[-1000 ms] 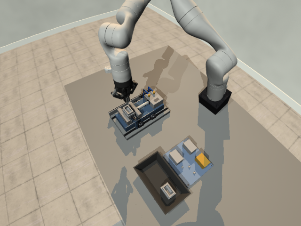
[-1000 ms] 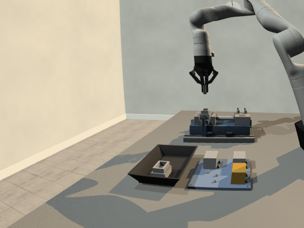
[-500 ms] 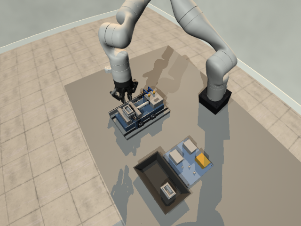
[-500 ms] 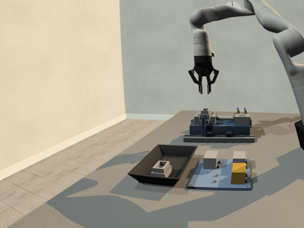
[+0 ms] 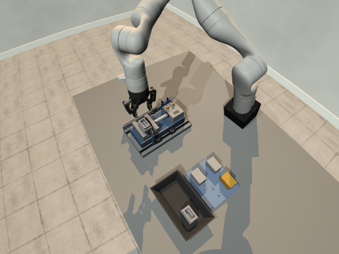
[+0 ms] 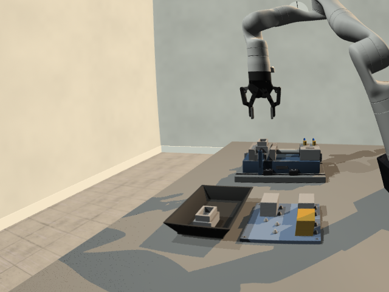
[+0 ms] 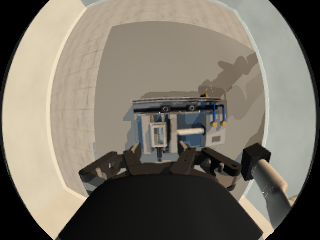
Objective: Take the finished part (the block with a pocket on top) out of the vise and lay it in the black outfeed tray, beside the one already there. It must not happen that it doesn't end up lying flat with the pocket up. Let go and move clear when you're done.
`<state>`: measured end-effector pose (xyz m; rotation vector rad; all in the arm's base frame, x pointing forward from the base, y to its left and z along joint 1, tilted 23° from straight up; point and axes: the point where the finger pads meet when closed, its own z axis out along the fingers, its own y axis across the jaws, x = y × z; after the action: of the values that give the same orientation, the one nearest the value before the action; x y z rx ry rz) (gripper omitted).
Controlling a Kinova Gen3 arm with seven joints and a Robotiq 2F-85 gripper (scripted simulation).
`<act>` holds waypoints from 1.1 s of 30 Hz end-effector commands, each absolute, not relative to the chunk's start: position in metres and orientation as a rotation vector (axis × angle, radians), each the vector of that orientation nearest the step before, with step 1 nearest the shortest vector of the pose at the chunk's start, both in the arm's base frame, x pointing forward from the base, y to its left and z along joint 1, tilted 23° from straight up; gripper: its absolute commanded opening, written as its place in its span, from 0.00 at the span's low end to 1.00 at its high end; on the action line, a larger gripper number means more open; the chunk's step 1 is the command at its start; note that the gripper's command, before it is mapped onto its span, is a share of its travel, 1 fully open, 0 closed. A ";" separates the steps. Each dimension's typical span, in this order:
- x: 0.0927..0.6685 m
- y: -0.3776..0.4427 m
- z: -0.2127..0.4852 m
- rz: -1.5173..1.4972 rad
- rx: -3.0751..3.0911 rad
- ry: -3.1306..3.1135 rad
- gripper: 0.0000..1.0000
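The finished part (image 5: 144, 124), a grey block with a pocket on top, sits clamped between the jaws of the blue vise (image 5: 155, 127). It also shows in the exterior view (image 6: 262, 143) and in the wrist view (image 7: 159, 135). My gripper (image 6: 261, 112) hangs well above the vise, fingers pointing down, open and empty; in the top view (image 5: 139, 108) it lies just behind the part. The black outfeed tray (image 5: 181, 203) lies at the front with one pocketed block (image 5: 189, 215) in its near end.
A light blue fixture plate (image 5: 212, 183) beside the tray carries two grey blocks (image 5: 198, 175) and an orange block (image 5: 228, 179). The vise has a screw and small blue and yellow posts (image 5: 167, 103) at its far end. The arm's black base (image 5: 241, 111) stands at the right.
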<state>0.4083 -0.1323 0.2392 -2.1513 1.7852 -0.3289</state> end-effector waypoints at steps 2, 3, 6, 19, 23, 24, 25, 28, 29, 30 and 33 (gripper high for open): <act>0.408 -0.132 0.240 -0.331 -2.151 1.785 0.67; 0.408 -0.132 0.240 -0.331 -2.151 1.785 0.67; 0.408 -0.132 0.240 -0.331 -2.151 1.785 0.67; 0.409 -0.132 0.239 -0.331 -2.151 1.785 0.67; 0.409 -0.132 0.238 -0.331 -2.151 1.786 0.67; 0.409 -0.132 0.237 -0.332 -2.152 1.786 0.67; 0.410 -0.132 0.237 -0.332 -2.152 1.786 0.67; 0.410 -0.132 0.236 -0.332 -2.152 1.786 0.67; 0.410 -0.132 0.235 -0.333 -2.152 1.787 0.67; 0.411 -0.132 0.234 -0.333 -2.152 1.787 0.67; 0.412 -0.132 0.231 -0.333 -2.152 1.787 0.67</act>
<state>0.4116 -0.1330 0.2327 -2.1499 1.7897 -0.3346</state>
